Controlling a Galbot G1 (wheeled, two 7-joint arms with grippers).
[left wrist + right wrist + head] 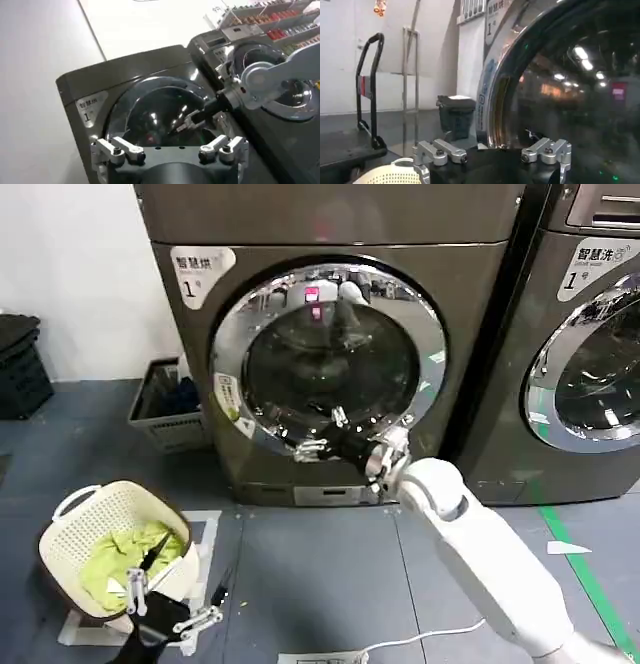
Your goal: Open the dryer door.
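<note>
Head view: left gripper (175, 609) parked low beside laundry basket (70, 509), fingers spread, holding nothing, out of door's swing. Farther: right gripper (318, 446) fingers apart at lower chrome rim of dryer door (430, 344), likely seeking edge to pull. Door looks shut.

Glossy white tubular right arm (480, 554) with a grey joint ring, black wrist, and silver metal-linked fingers (442, 151) fixed by dark round screws.

Head view: high, looking down. Left wrist: low, farther back. Right wrist: close. All share dryer door (330, 362).
</note>
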